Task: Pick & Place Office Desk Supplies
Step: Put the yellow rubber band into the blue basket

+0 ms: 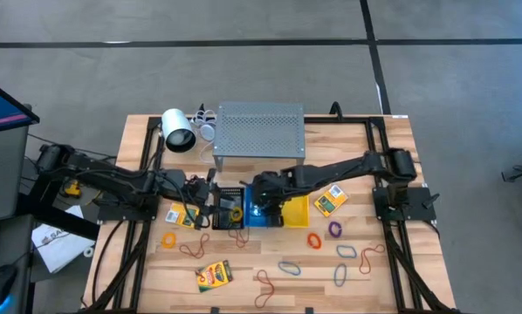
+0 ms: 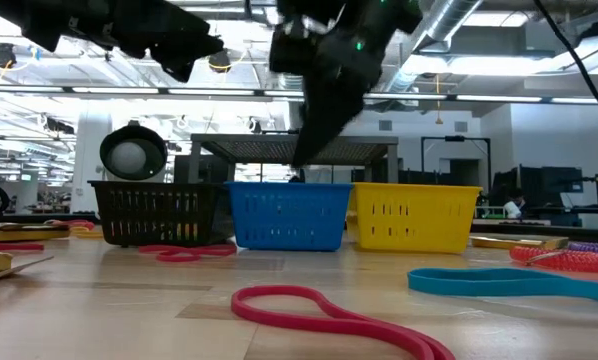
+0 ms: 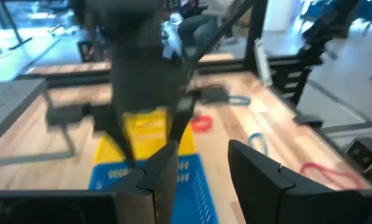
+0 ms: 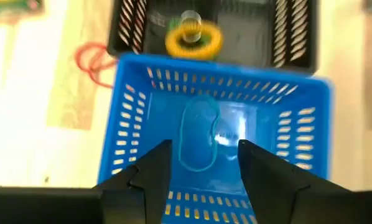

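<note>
Three small baskets stand in a row: black point(image 1: 228, 209), blue point(image 1: 259, 215) and yellow point(image 1: 295, 210). My right gripper point(image 4: 201, 167) hangs open above the blue basket point(image 4: 214, 134), pointing steeply down, with nothing between its fingers. A blue rubber band point(image 4: 198, 140) lies flat on that basket's floor. A yellow ring point(image 4: 193, 38) lies in the black basket. My left gripper point(image 3: 201, 171) waits open to the left of the baskets, raised above the table. Crayon boxes point(image 1: 214, 276) point(image 1: 330, 201) point(image 1: 184, 215) and loose rubber bands point(image 1: 314, 240) point(image 1: 335, 229) lie on the wooden table.
A grey perforated shelf point(image 1: 259, 131) stands behind the baskets, with a white cylinder point(image 1: 177, 129) to its left. More bands lie toward the near edge: red point(image 2: 329, 310), blue point(image 2: 509, 283), another red one point(image 4: 93, 59) beside the black basket. Black frame rails run along both table sides.
</note>
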